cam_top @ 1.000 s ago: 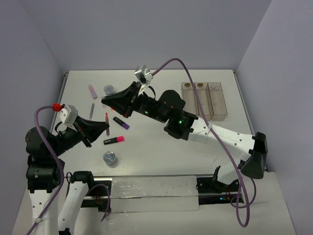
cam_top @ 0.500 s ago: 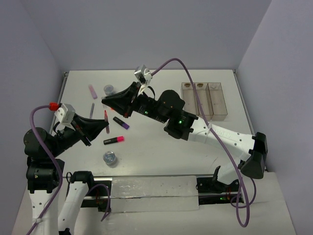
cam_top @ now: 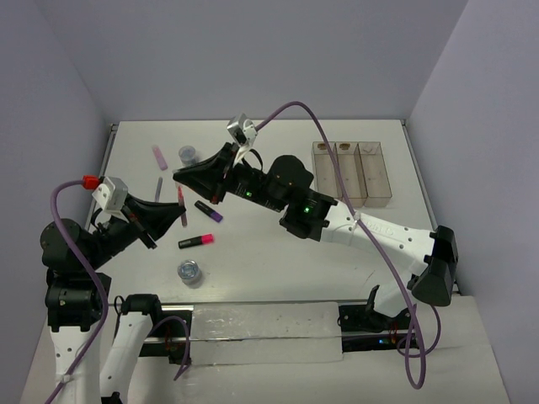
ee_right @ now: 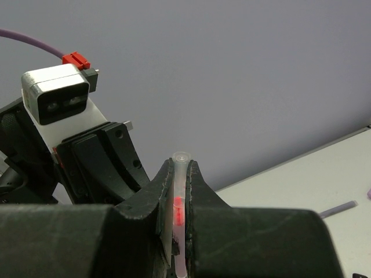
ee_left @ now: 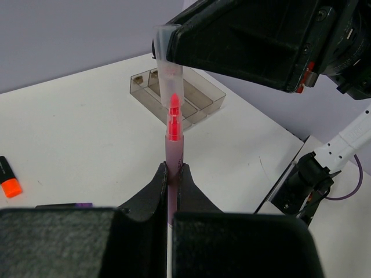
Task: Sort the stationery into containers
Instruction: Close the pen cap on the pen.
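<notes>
The left arm rises from the near left. Its black gripper (cam_top: 178, 217) is closed on the lower end of a thin pink stick (ee_left: 174, 149). The right arm reaches across with a bent elbow. Its black gripper (cam_top: 179, 176) meets the same stick from above, jaws pressed on the clear cap (ee_left: 168, 68).

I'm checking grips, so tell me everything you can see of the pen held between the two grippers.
The pen is a thin pale pink stick with a bright pink tip mostly bare just below its clear cap. It is held off the table: the left gripper clamps its lower end, the right gripper the cap. The cap is not fully seated.
</notes>
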`<control>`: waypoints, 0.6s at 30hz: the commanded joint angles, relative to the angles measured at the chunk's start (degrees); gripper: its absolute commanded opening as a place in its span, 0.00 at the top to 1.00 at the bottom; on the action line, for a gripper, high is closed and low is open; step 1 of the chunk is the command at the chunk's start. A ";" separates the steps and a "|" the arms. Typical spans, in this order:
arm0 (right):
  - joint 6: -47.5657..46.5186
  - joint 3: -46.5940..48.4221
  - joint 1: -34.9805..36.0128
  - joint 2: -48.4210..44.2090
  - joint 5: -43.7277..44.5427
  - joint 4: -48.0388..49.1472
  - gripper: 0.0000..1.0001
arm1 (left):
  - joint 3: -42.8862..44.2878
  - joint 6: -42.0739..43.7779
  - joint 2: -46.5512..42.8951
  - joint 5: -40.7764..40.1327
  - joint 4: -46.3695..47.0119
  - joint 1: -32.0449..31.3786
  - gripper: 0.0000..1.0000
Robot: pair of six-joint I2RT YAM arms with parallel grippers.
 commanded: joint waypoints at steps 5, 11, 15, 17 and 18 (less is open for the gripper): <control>0.09 -1.08 0.57 0.27 -0.78 1.14 1.00 | 1.52 -0.97 1.19 -3.30 4.80 0.22 1.00; -1.09 -3.87 0.65 -0.68 -0.82 0.51 1.00 | 1.16 -3.01 0.84 -2.84 8.01 0.22 1.00; -2.56 -4.16 1.33 0.33 0.41 -1.87 1.00 | 2.31 -0.52 1.41 -4.33 8.07 0.22 1.00; -1.87 -5.54 1.71 0.57 -0.37 -1.12 1.00 | 3.81 1.24 1.86 -5.25 7.87 0.22 1.00; -1.37 -6.76 2.03 0.71 -0.87 -0.31 1.00 | 4.36 2.28 2.05 -5.48 7.87 0.22 1.00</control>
